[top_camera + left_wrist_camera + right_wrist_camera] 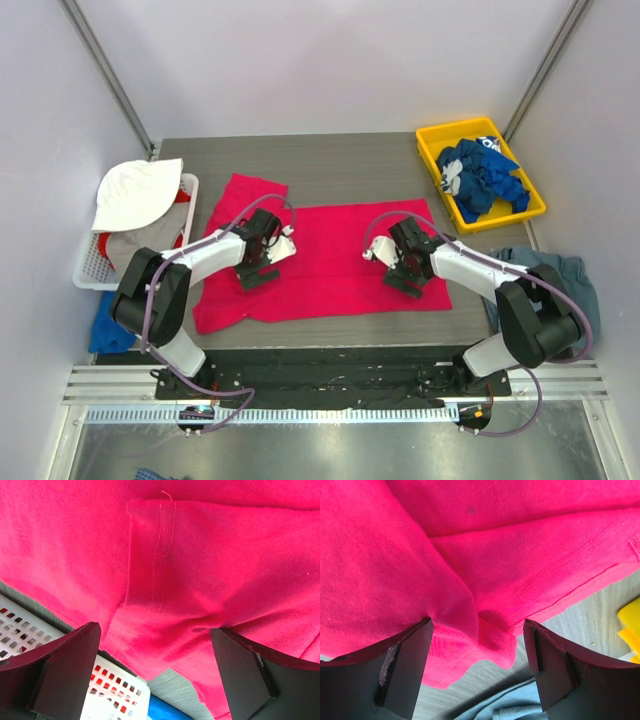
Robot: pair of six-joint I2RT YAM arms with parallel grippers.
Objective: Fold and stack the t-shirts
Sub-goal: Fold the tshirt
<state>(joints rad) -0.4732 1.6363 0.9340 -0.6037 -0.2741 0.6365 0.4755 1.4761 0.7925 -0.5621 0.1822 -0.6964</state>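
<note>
Firstly, left jaws: spread wide, gripping nothing, lowered onto the pink-red t-shirt, a stitched fold of it bunched between the two fingers.
Right jaws: likewise spread wide, holding nothing, pressed down near the shirt's right hem, a raised fold of cloth between the fingers.
Pink-red t-shirt: one, laid flat across the middle of the worktop, one sleeve angled toward the far left.
Grey-blue t-shirt: one, crumpled at the worktop's right edge, partly hanging off.
Royal blue t-shirts: heaped, white print showing, exact count impossible to tell, all in one yellow bin at the far right corner.
White basket: one, off the left edge, holding grey and red cloth, topped by a white cloth; one blue cloth just below it.
Worktop: dark grey, ribbed.
Room: pale walls on three sides, two slanted metal posts, aluminium rail along the near edge.
</note>
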